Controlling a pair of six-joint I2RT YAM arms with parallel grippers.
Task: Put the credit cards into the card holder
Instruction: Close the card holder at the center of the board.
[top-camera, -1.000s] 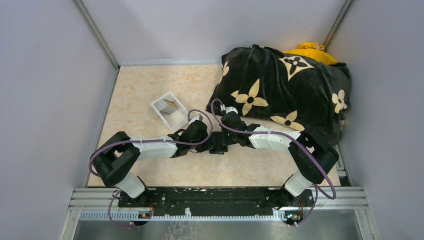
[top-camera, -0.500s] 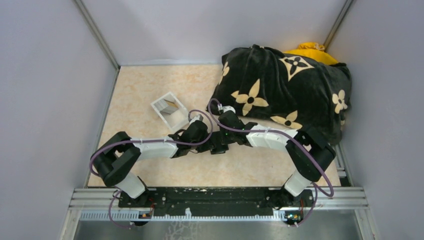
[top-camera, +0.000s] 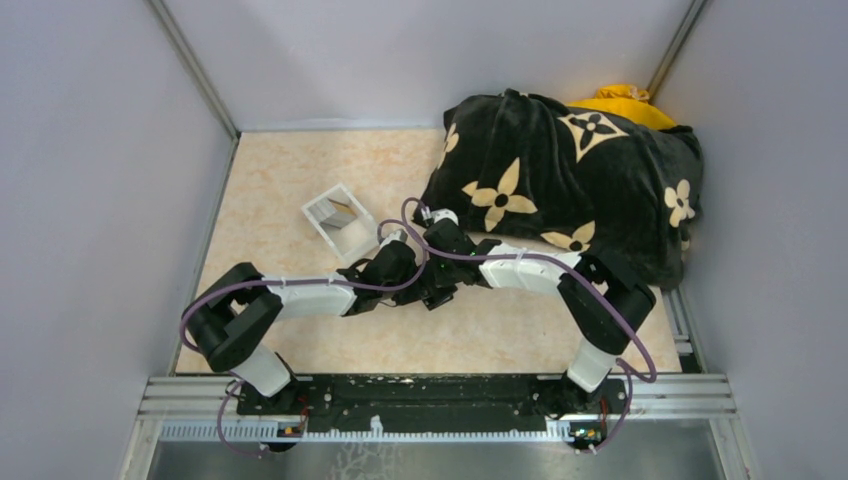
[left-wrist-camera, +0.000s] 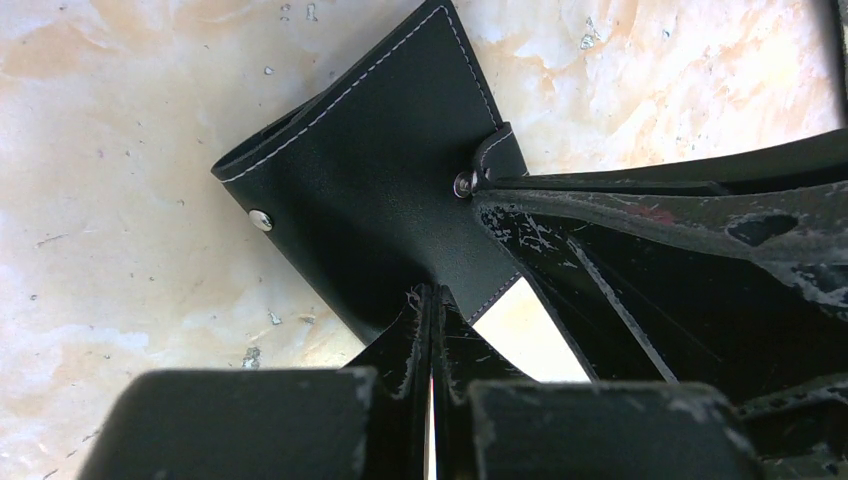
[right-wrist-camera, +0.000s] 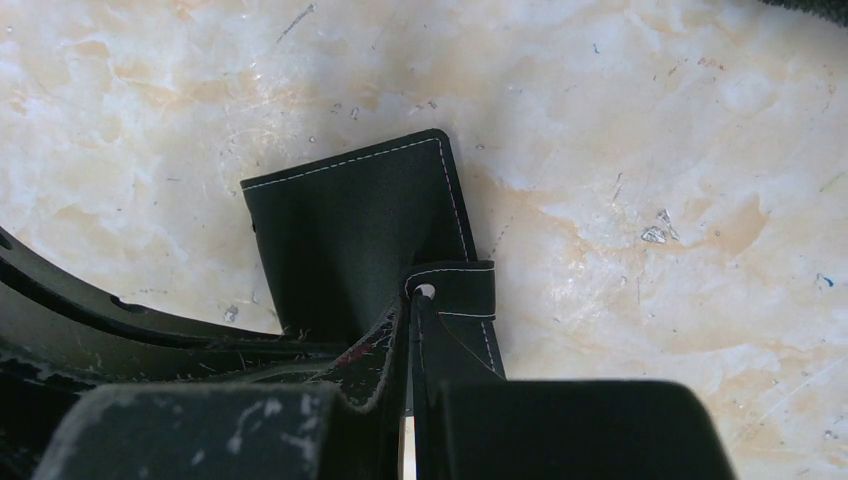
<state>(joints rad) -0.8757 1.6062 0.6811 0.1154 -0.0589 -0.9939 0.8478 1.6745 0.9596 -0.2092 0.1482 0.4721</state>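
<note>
The small black stitched-leather card holder is laid on the beige marbled table, near the pale grey plastic tray, towards the arm bases. The left gripper and right gripper are pressed together at its edge and snap tab. Whether leather is pinched cannot be told.

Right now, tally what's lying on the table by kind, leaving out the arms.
card holder: 1
pale grey box: 1
flowered black cushion: 1
yellow item behind the cushion: 1
Total: 4
</note>
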